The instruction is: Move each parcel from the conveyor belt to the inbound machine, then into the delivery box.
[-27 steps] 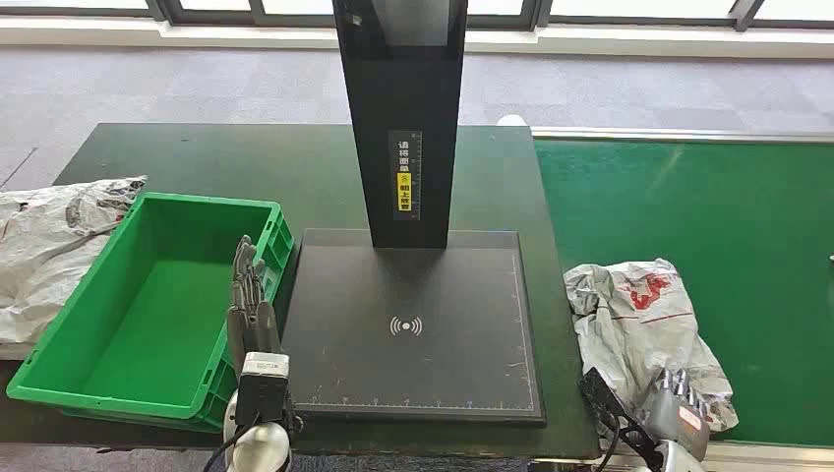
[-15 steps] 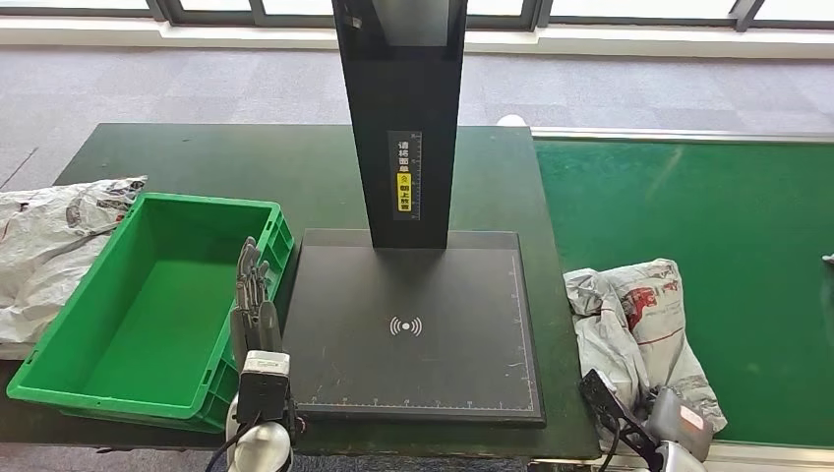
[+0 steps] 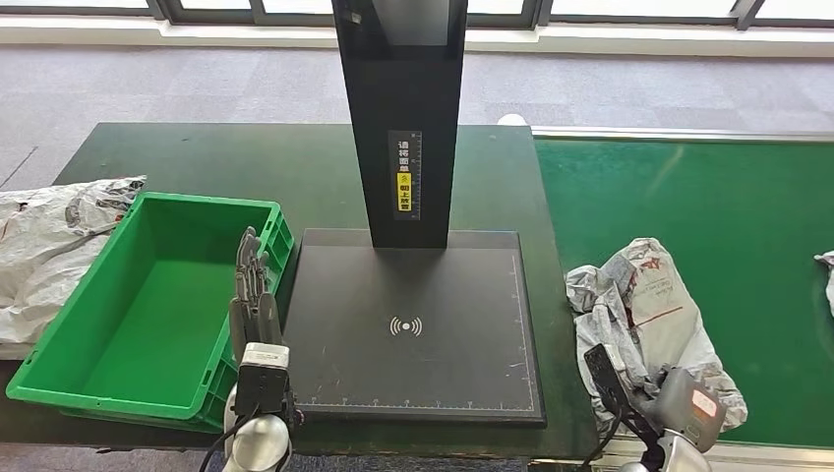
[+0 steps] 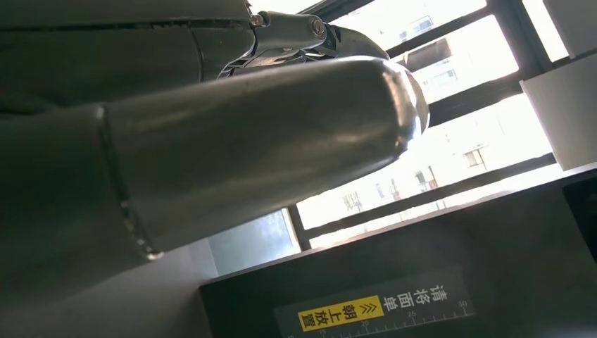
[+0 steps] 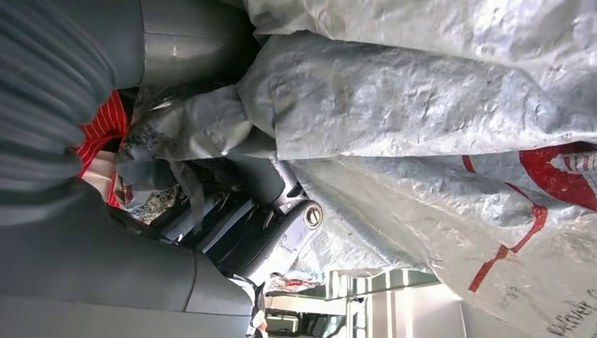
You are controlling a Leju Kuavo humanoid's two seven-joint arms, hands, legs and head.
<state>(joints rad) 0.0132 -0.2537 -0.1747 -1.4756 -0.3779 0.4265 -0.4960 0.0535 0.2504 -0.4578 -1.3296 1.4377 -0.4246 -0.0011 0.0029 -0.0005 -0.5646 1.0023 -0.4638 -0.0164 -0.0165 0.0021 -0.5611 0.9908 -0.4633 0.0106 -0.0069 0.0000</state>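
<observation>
A crumpled grey parcel (image 3: 644, 300) with red print lies at the near left edge of the green conveyor belt (image 3: 718, 197). My right hand (image 3: 681, 405) grips its near end. In the right wrist view the dark fingers (image 5: 271, 239) are dug into the folds of the parcel (image 5: 422, 105). The inbound machine's black plate (image 3: 413, 334) is bare, and its column (image 3: 403, 108) rises behind it. Left of the plate stands the empty green delivery box (image 3: 148, 305). My left hand (image 3: 253, 295) holds nothing and stands by the box's right rim with straight fingers; its thumb (image 4: 246, 141) looms in the left wrist view.
More grey parcels (image 3: 44, 246) lie on the dark table left of the box. Another parcel's edge (image 3: 826, 275) shows at the belt's far right. The column's yellow label (image 4: 373, 310) is close in front of the left wrist.
The parcel has bunched up and tipped more upright in my right hand, which rose. A further parcel has come in at the belt's right edge. The left hand has hardly moved.
</observation>
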